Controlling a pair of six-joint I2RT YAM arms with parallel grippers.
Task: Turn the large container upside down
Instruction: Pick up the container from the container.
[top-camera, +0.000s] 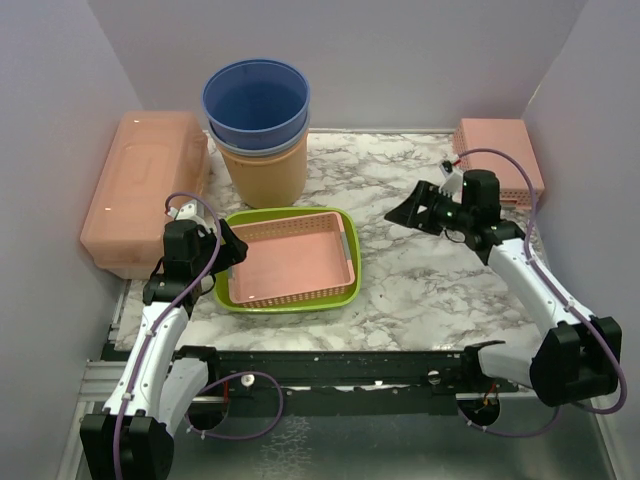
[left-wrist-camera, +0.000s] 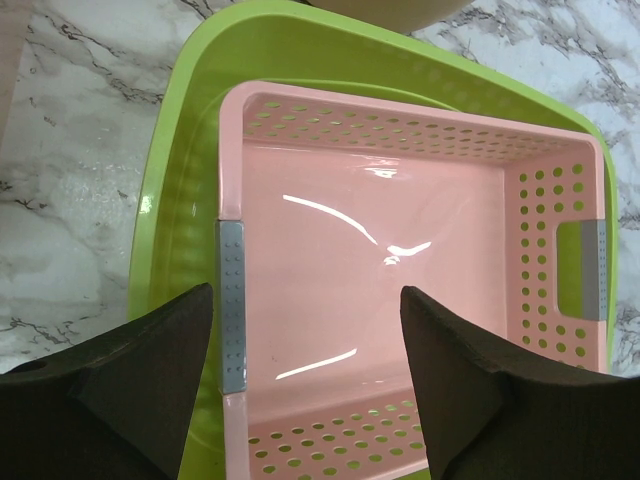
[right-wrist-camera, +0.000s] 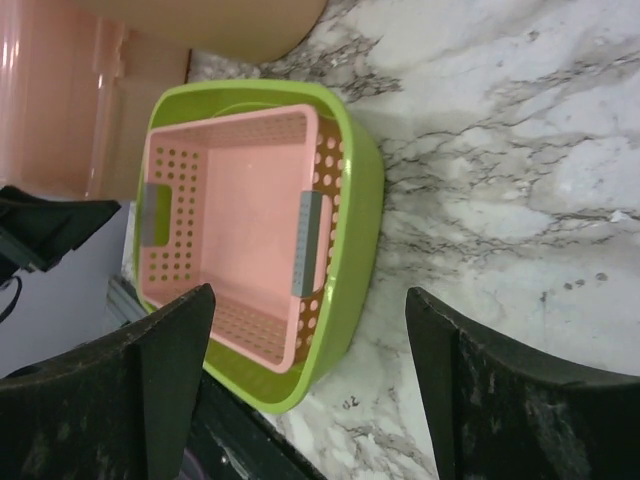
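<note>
Left claw (top-camera: 228, 248) gapes wide at the 9 o'clock rim of the lime-green rectangular plastic tub (top-camera: 290, 303), its dark fingers (left-wrist-camera: 150, 370) on either side of the grey-handled wall of the pink perforated plastic basket (top-camera: 290, 262) nested upright inside. The tub sits open side up near the centre of the white marble tabletop (top-camera: 430, 290). Right claw (top-camera: 405, 212), also spread wide, hovers at the tub's 2 o'clock, well apart from it. At 12 o'clock stands a blue plastic bucket (top-camera: 257, 100) stacked in a tan bucket (top-camera: 265, 172).
</note>
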